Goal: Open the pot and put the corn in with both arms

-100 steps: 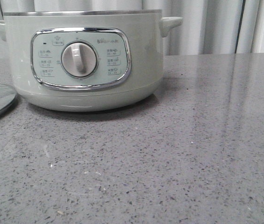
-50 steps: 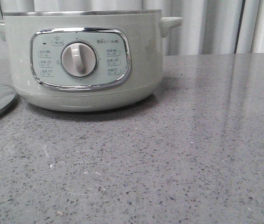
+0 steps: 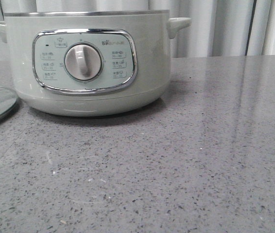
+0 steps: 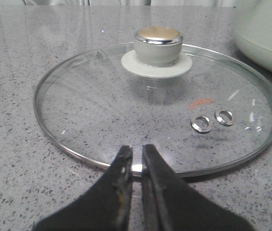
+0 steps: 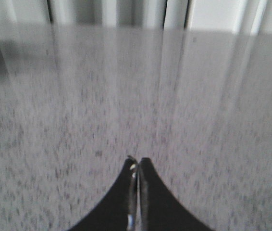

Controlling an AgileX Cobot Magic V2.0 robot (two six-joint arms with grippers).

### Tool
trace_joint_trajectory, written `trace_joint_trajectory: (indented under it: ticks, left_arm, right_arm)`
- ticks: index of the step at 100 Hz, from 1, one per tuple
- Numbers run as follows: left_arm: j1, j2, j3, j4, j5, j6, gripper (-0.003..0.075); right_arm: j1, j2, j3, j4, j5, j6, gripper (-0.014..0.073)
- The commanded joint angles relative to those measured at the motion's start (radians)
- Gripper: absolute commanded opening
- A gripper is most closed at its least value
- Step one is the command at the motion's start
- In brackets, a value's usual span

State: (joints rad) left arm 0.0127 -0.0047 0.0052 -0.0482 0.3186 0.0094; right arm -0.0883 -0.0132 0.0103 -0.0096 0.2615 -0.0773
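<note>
Both grippers nearly pressed together, holding nothing, lid off the pot

The left gripper (image 4: pixel 137 154) has its fingers almost together with a thin gap, tips just at the near rim of the glass lid (image 4: pixel 102 106) lying flat on the table (image 3: pixel 186 160); beyond the lid stands the pot (image 3: pixel 86 63). The right gripper (image 5: pixel 137 162) is pressed together over bare table. The corn is not visible

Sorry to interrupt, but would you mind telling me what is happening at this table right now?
The pot stands open on the grey table, its glass lid lying flat beside it. The left gripper sits at the lid's near rim, fingers nearly together and holding nothing. The right gripper is shut and empty over bare table. No corn shows in any view; the pot's inside is hidden.
</note>
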Motion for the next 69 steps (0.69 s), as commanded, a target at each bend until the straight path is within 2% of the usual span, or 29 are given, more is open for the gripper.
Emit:
trace_joint_trajectory:
  ticks: [1, 6, 69]
  left_arm:
    - [-0.001, -0.030, 0.019, -0.001, -0.053, -0.009, -0.0020]
    - [-0.001, -0.030, 0.019, -0.001, -0.053, -0.009, -0.0020]
    - [-0.001, -0.030, 0.019, -0.001, -0.053, -0.009, -0.0020]
  right_arm:
    - [-0.007, -0.019, 0.020, -0.004, 0.002, -0.012, -0.0071]
    - [-0.007, -0.019, 0.020, -0.004, 0.038, -0.012, -0.0071]
    - [-0.007, -0.019, 0.020, -0.004, 0.038, -0.012, -0.0071]
